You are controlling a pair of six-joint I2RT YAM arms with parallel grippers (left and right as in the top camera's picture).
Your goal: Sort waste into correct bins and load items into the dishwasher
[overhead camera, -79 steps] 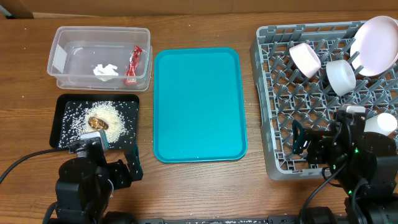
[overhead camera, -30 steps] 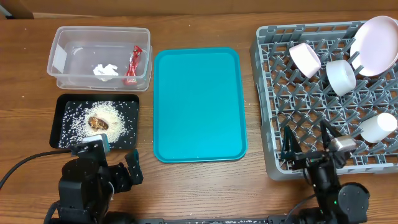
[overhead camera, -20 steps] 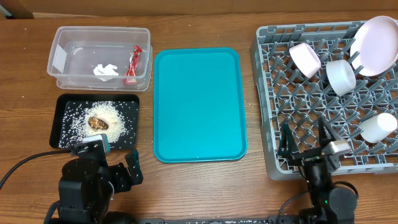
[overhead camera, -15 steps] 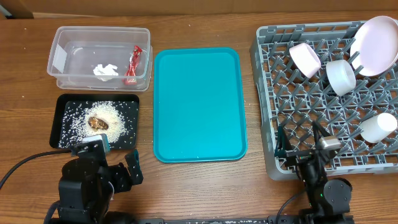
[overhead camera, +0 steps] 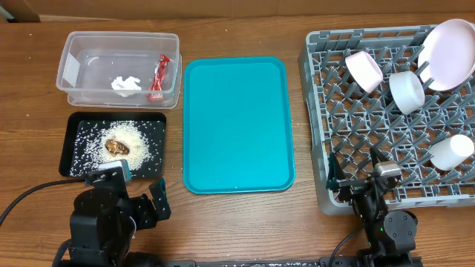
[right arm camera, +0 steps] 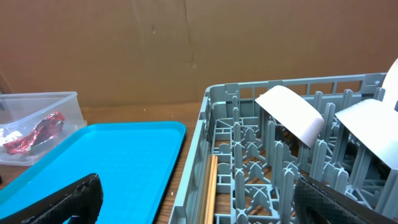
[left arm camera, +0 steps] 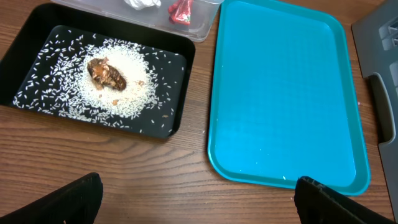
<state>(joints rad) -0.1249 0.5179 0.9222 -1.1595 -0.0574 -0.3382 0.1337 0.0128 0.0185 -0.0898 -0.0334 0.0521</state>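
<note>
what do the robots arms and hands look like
Both arms are black with rounded housings. The left arm is bulkier. It has a grey-and-teal block on top and trails a black cable. The right arm is slimmer, with a small silver block on top and a black cable as well. The left hand and right hand each have two dark, tapered fingers.

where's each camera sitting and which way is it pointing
Overhead: above the table, facing straight down; left arm and right arm show at the bottom edge.
Left wrist: low at the table's front, tilted down at the black tray; open left gripper shows.
Right wrist: at the front of the dish rack, looking level across it; open right gripper shows.
Shared: both wrist views catch the teal tray and red wrapper.
</note>
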